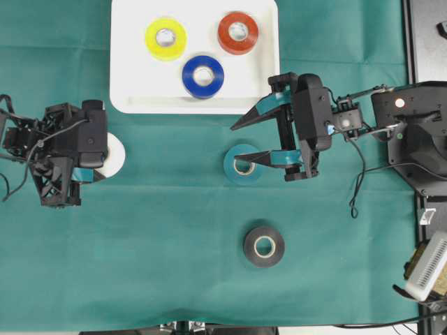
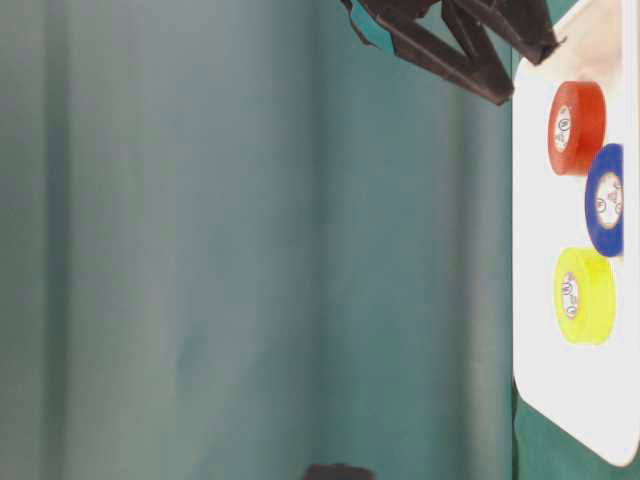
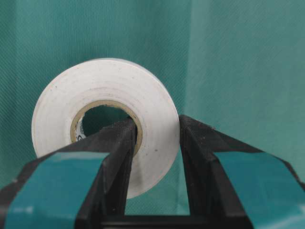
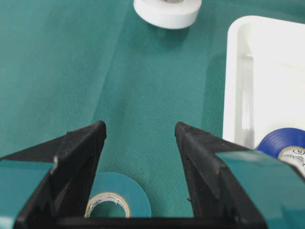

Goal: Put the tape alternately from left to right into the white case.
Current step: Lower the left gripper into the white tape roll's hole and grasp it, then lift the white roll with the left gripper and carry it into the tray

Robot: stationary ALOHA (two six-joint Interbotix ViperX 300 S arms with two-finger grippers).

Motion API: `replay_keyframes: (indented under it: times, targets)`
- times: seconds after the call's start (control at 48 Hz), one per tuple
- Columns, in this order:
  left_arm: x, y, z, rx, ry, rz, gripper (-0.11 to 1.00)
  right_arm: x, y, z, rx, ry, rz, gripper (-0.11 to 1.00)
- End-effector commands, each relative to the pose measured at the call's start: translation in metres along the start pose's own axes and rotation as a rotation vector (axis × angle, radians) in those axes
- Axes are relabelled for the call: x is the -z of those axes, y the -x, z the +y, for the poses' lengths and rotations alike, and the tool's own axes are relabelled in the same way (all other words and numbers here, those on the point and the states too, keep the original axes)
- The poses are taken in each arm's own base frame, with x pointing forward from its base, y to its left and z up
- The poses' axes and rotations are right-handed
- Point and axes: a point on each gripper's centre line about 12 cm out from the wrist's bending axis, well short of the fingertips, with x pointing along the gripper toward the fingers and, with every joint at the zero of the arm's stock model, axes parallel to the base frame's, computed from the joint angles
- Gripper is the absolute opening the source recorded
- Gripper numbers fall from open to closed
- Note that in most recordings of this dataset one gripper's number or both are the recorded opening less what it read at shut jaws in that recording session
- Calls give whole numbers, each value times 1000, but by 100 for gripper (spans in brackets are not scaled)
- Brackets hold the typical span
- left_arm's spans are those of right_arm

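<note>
My left gripper (image 3: 157,129) is shut on the white tape (image 3: 157,95), one finger inside its core and the other against its outer wall; overhead, the roll (image 1: 117,158) peeks out beside the gripper (image 1: 98,166) at the table's left. My right gripper (image 1: 239,145) stands open over the teal tape (image 1: 230,167), which lies flat on the cloth below its left finger (image 4: 136,195). The black tape (image 1: 250,246) lies alone toward the front. The white case (image 1: 126,70) at the back holds the yellow (image 1: 150,38), red (image 1: 225,33) and blue (image 1: 188,77) rolls.
A green cloth (image 1: 174,230) covers the table. The right arm's base (image 1: 412,132), a hanging cable (image 1: 356,188) and a white device (image 1: 426,265) crowd the right edge. The case's near rim (image 4: 231,76) lies just beyond my right gripper.
</note>
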Motion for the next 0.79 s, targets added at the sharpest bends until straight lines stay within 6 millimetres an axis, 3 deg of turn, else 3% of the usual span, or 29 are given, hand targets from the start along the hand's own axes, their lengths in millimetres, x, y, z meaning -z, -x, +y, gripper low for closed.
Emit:
replay_keyframes:
  times: [0.0, 0.333, 0.771]
  targets:
    - [-17, 14, -8, 25, -9, -74, -2, -6, 1, 2, -6, -1, -24, 64]
    - [-45, 29, -12, 39, -22, -166, -2, -10, 0, 2, -7, 0, -33, 64]
    - [-88, 16, 43, -102, -199, -253, -2, -6, 1, 2, -6, -2, -24, 64]
